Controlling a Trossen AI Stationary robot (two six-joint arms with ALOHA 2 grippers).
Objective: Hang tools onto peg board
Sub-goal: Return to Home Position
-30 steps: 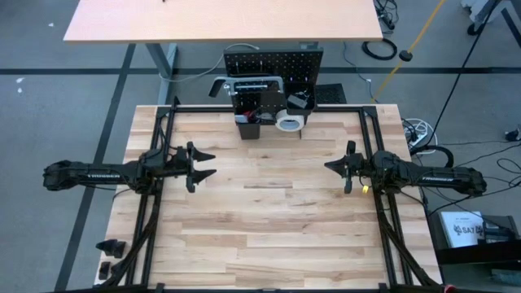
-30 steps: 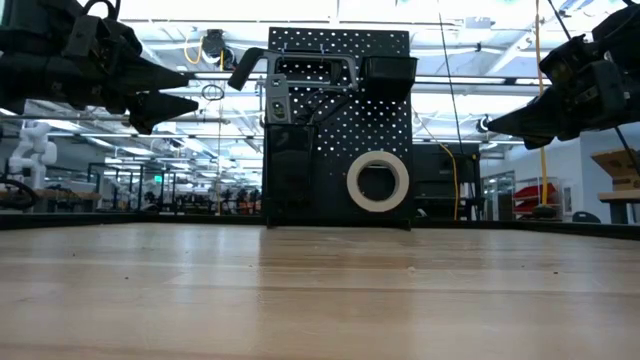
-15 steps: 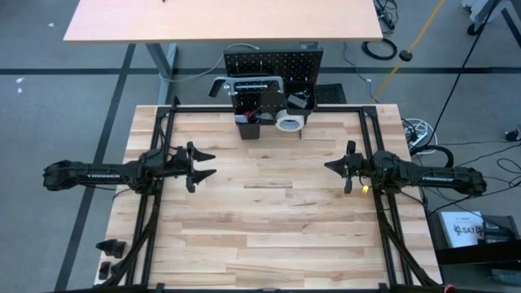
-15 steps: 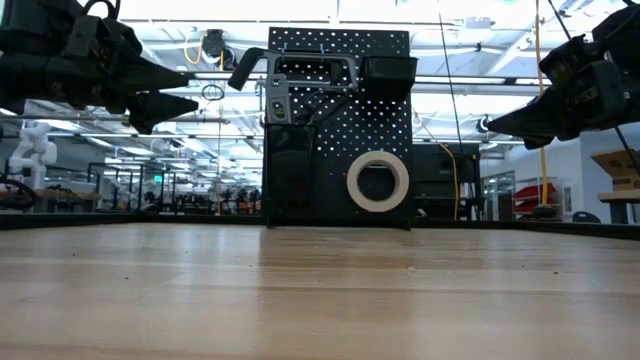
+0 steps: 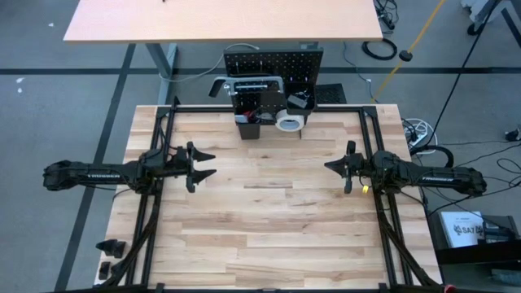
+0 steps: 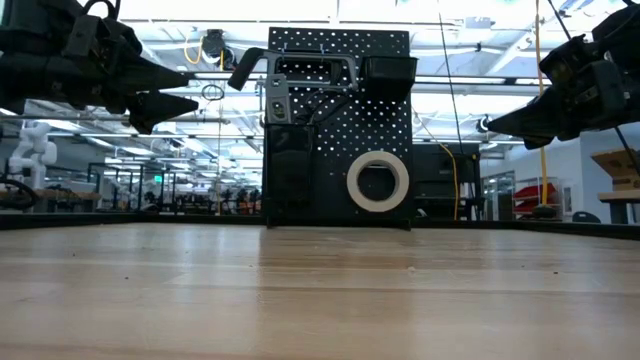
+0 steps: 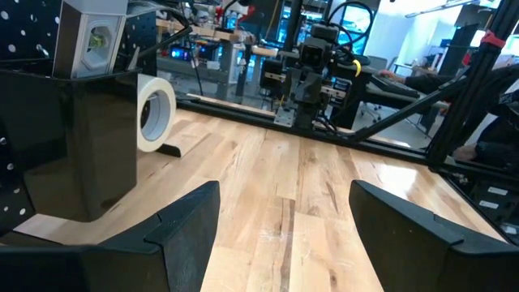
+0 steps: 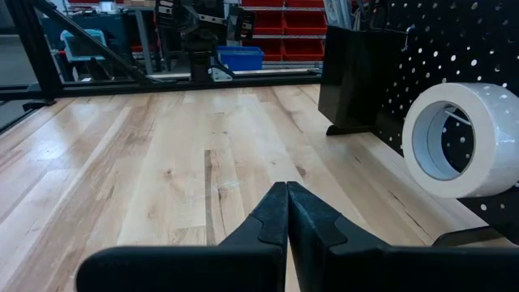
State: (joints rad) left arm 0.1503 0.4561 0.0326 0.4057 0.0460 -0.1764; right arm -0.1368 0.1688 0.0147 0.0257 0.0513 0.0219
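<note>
I'm holding both arms level over the wooden counter (image 5: 269, 236), facing each other: left pincer (image 5: 210, 163) gaping wide, empty; right pincer (image 5: 328, 167) pinched closed, empty. The white tape roll (image 6: 378, 181) is hanging on the upright black perforated peg board (image 6: 392, 112).

Butcher-block tabletop (image 5: 260, 228) of pale wooden strips, bounded by a black tubular frame (image 5: 269, 107) and standing on a grey floor (image 5: 49, 106) crossed by dark tape lines. Beyond its far edge stands a tan desk (image 5: 220, 20), with a coiled black cable (image 5: 380, 49) and a slanting yellow pole (image 5: 423, 28) to that desk's right. Red bins (image 8: 280, 20) and a blue crate (image 8: 240, 57) occupy the room behind; the small dark items (image 5: 110, 246) off the near left corner are perhaps loose fittings.
</note>
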